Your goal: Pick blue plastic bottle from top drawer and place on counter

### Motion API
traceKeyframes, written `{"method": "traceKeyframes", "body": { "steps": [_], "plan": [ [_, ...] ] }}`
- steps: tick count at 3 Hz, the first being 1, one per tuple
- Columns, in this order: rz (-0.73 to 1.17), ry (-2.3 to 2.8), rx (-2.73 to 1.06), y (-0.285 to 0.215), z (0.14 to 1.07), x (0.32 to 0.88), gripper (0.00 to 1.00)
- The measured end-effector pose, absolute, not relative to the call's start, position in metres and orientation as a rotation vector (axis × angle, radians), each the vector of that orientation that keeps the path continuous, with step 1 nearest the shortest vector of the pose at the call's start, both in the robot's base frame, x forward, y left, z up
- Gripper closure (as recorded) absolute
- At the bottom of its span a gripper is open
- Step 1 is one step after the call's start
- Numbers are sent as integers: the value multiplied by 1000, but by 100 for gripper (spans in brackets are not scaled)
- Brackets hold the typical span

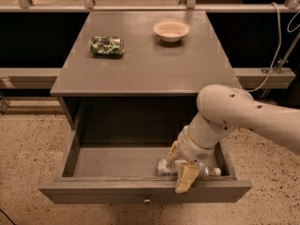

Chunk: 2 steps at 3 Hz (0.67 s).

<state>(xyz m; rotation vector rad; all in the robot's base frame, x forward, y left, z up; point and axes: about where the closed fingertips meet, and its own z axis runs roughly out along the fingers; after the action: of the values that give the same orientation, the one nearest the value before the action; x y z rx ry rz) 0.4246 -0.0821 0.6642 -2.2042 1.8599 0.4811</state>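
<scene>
The green-and-white packet (107, 45) lies on the counter (140, 74), far to the left of the gripper (176, 173) and well beyond it, toward the rear of the surface. The counter spans the full cabinet width and sits above and behind the gripper.

The top drawer (112, 162) is pulled out. Its bare floor extends to the left of the gripper. The round metal knob (147, 200) sits on the front panel, below the gripper and slightly left of it.

A shallow beige bowl (171, 30) stands on the counter, almost directly beyond the gripper and well apart from it, to the right of the packet.

The gripper is lowered into the right half of the drawer, close to the front panel. Its two tan fingers (186, 177) are spread apart: one is on the far side of the blue plastic bottle (165, 167), the other is on the near side, overlapping the top edge of the front panel. The bottle lies on its side on the drawer floor, between the fingers, with its white cap to the right of the gripper. Whether the fingers touch the bottle cannot be determined.

The white arm (243, 116) extends from the gripper upward and to the right edge of the view.
</scene>
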Motion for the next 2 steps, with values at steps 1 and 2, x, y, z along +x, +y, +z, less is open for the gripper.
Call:
{"method": "traceKeyframes", "body": {
  "steps": [1,2],
  "plan": [
    [449,1833,-2193,-93,691,429,44],
    [426,1770,-2226,-102,732,421,39]
  ]
}}
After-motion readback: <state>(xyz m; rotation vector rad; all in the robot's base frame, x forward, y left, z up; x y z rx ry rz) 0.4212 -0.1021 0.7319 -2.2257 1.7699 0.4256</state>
